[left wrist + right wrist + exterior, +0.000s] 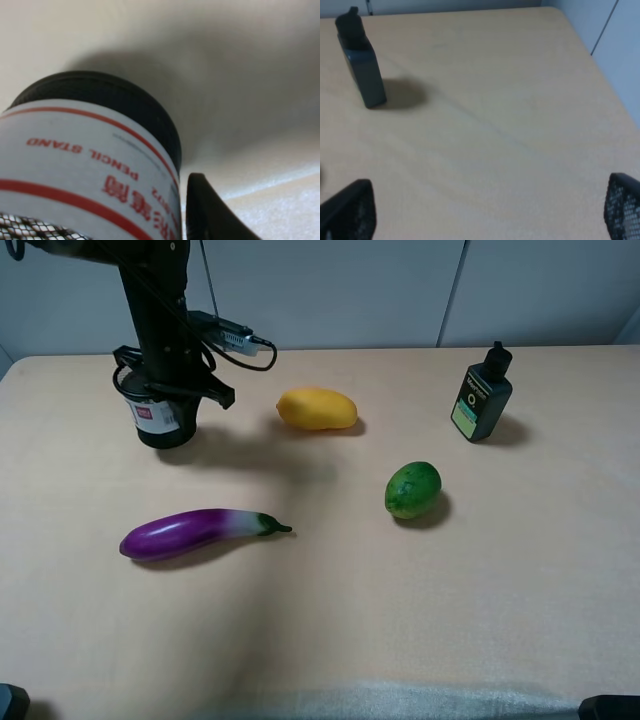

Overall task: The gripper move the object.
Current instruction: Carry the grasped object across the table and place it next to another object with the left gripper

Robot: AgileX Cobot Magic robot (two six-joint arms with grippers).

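The black mesh pen cup (160, 418), with a white label and red mark, is held just off the table at the back left. My left gripper (170, 390) comes down onto it from above and is closed on it. In the left wrist view the cup (90, 165) fills the lower left of the frame, and one dark finger (210, 215) lies right against its side. The other finger is hidden. My right gripper (480, 210) is open and empty above bare table. It does not show in the high view.
A yellow mango (316, 408) lies just right of the cup. A green lime (413, 489) is at centre right and a purple eggplant (190, 533) at front left. A dark green-labelled bottle (481, 400) stands at the back right and also shows in the right wrist view (362, 70).
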